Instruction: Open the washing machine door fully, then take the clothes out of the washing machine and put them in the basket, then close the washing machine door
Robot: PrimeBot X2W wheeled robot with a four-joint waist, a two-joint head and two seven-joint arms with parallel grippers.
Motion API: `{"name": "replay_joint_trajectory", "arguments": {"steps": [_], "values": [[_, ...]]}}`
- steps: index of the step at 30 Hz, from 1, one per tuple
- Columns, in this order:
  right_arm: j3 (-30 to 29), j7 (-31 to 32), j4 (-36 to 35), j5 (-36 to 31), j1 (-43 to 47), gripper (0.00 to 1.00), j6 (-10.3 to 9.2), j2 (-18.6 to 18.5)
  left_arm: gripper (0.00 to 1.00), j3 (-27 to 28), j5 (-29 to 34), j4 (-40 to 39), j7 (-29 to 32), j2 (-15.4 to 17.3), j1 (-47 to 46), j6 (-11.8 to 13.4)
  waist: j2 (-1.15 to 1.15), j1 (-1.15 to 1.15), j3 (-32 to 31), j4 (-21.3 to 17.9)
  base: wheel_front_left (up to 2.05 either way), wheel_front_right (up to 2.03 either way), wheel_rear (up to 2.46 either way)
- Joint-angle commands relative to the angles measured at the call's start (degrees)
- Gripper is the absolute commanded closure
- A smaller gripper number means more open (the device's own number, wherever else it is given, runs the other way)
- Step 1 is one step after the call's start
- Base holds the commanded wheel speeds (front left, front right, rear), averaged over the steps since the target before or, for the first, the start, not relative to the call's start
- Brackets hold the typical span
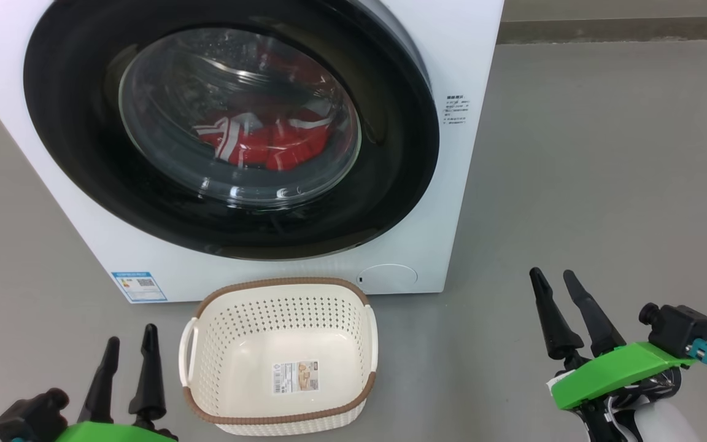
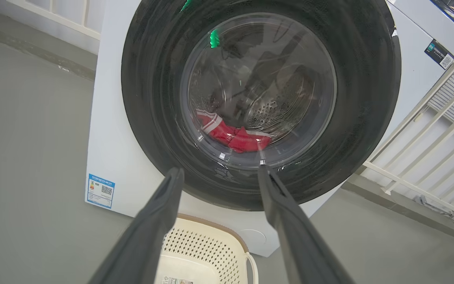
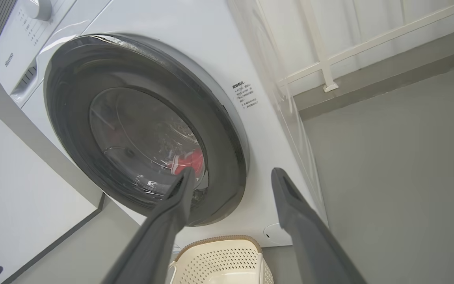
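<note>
Left end effector [image 1: 131,335] and right end effector [image 1: 552,274] are hovering spread, empty, because I am tackling the shut black-rimmed round glass door [image 1: 77,159] first.

The basket [image 1: 249,319] stands on the floor [image 1: 605,184] at six o'clock of the washing machine [image 1: 464,61]; clothes [image 1: 267,147] lie inside, behind the door [image 1: 71,123].
</note>
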Motion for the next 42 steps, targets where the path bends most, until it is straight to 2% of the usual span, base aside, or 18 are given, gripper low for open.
{"name": "replay_joint_trajectory", "arguments": {"steps": [1, 8, 22, 36, 42], "values": [[1.5, -0.9, -1.4, -2.5, -2.7, 0.0, 0.06, -0.3, 0.0, 0.9, 2.5, -1.3, -0.9, 1.0, -2.3, 0.0, 0.0, 0.0, 0.0, 0.1, 0.0, 0.0, 0.0], [1.9, -2.2, -0.9, -9.2, -3.1, 0.0, 0.07, -0.3, 0.0, 0.8, 7.7, -1.5, -2.3, 0.8, -2.5, -0.1, 0.0, 0.0, -0.2, 0.3, 0.0, 0.0, 0.0], [3.3, -4.5, -0.6, -18.7, -4.0, 0.0, 0.08, -0.6, 0.0, 1.5, 13.6, -1.6, -4.7, 0.4, -2.4, -0.3, 0.0, 0.0, -0.4, 0.4, 0.0, 0.0, 0.0], [4.0, -6.7, -0.1, -27.3, -4.7, 0.0, 0.09, -0.7, 0.0, 0.8, 22.2, -1.8, -6.9, 0.5, -2.6, -0.5, 0.0, 0.0, -0.5, 0.6, 0.0, 0.0, 0.0], [3.4, -6.8, 0.1, -27.5, -4.5, 0.0, 0.09, -0.3, 0.0, 0.7, 22.3, -1.5, -6.9, 0.5, -2.7, -0.6, 0.0, 0.0, -0.6, 0.6, 0.0, 0.0, 0.0]]}}
